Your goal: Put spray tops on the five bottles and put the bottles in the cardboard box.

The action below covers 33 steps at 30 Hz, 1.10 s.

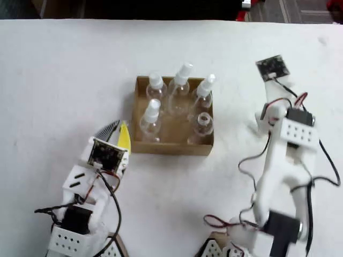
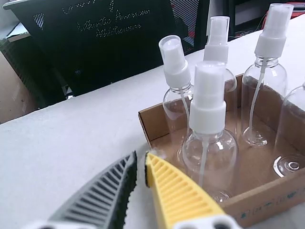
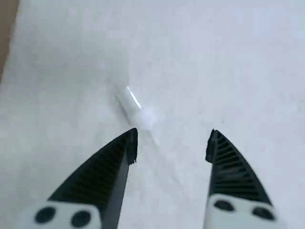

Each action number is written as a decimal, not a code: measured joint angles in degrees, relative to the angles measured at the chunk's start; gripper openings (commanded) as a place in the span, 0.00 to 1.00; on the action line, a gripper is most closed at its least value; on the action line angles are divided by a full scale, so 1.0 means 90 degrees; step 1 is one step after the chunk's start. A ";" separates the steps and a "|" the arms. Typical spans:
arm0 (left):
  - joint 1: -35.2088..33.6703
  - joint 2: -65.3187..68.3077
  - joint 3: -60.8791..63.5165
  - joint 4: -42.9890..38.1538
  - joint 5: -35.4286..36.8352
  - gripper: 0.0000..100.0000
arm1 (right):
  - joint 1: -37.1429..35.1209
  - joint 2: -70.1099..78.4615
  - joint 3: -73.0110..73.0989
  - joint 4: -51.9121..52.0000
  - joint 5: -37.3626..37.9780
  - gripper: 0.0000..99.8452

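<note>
A white table (image 1: 64, 80) stands before a dark room with a black mesh chair (image 2: 109, 43). One cardboard box (image 1: 171, 148) holds four capped bottles (image 1: 150, 119) and one open bottle (image 1: 204, 124) at its near right. One loose spray top (image 3: 136, 107) lies on the table just ahead of the right gripper (image 3: 172, 138), jaws apart. The left gripper (image 2: 140, 164), jaws together and empty, sits by the box's near left corner.

The left arm (image 1: 86, 187) is lying in the lower left of the high view, its left gripper (image 1: 119, 131) pointing up the frame with the grey and yellow fingers pressed together. The right arm (image 1: 281, 160) is stretching up the right side, and the right gripper (image 3: 171, 140) is holding its two black fingers wide apart.
</note>
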State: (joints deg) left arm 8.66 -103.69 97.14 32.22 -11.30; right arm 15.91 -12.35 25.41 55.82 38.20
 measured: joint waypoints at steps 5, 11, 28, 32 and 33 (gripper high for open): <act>0.0000 0.0000 0.0000 0.0000 0.0000 0.03 | 0.0000 0.1358 -0.0596 0.0332 0.0488 0.21; 0.0000 0.0000 0.0000 0.0000 0.0000 0.03 | 0.0000 0.2628 -0.1319 0.0352 0.0908 0.21; 0.0000 0.0000 0.0000 0.0000 0.0000 0.03 | -0.0234 0.3858 -0.2471 0.0664 0.1573 0.21; 0.0000 0.0000 0.0000 0.0000 0.0000 0.03 | -0.0254 0.4327 -0.2842 0.0684 0.1592 0.20; 0.0000 0.0000 0.0000 0.0000 0.0000 0.03 | -0.0254 0.4415 -0.2921 0.0684 0.1592 0.17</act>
State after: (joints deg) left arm 8.66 -103.69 97.14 32.22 -11.30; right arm 13.63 27.38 -0.88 61.98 52.53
